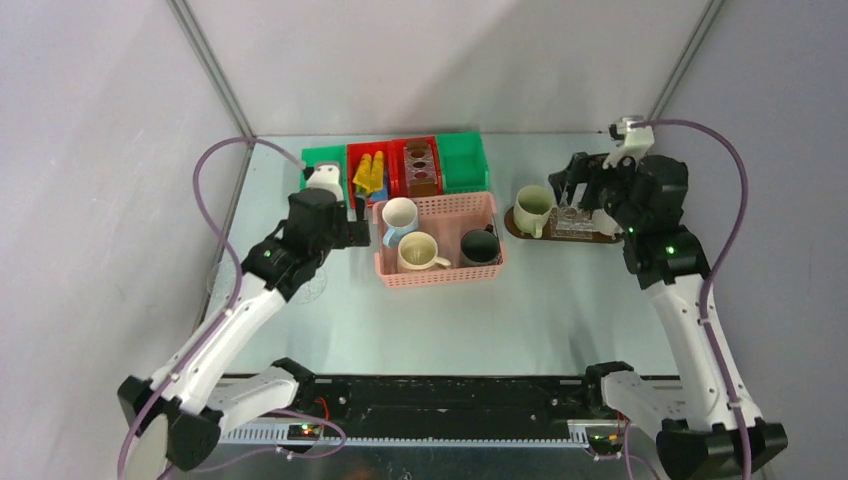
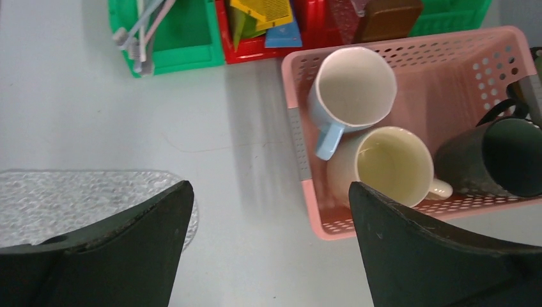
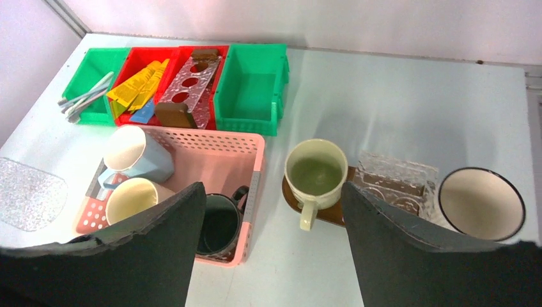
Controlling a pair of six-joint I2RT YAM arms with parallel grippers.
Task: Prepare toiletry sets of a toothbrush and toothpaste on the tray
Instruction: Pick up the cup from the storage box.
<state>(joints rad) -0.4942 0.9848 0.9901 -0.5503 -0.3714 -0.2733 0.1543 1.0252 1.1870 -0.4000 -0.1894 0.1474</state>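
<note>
Pink plastic basket (image 1: 440,275), top view: holds three upright mugs, pale blue mug (image 1: 400,215), cream mug (image 1: 420,252) and dark mug (image 1: 480,247), grouped, apparently as stock awaiting transfer. The left gripper (image 1: 352,228) sits just beside the basket's left wall. The dark wooden tray (image 1: 600,238) lies beneath and just ahead of the right gripper (image 1: 575,190). On the tray stands a greenish-cream mug (image 1: 533,207), mouth up, presumably so it can receive a brush and a tube; neither is in it yet.

Left wrist view: left gripper spread wide, grasping nothing. The basket lies ahead and to its right. Toothbrushes (image 2: 137,32) lie bundled in a green bin (image 2: 185,61) far ahead on the left, toothpaste tubes (image 2: 265,9) in the red bin (image 2: 255,45) next to it, sorted by kind, likely for easy picking. A clear patterned oblong piece rests on the counter (image 2: 243,128) under the left finger.

Right wrist view: right gripper likewise wide apart and empty. The greenish-cream mug sits directly ahead between the fingers, handle turned toward the gripper. A clear glass block (image 3: 396,179) lies on the tray just right of the mug. A dark-rimmed cup (image 3: 480,203) stands further right; whether it rests on the tray cannot be told. Judgement: the sets are at an early stage, with mugs being laid out and brushes and tubes unpicked.
</note>
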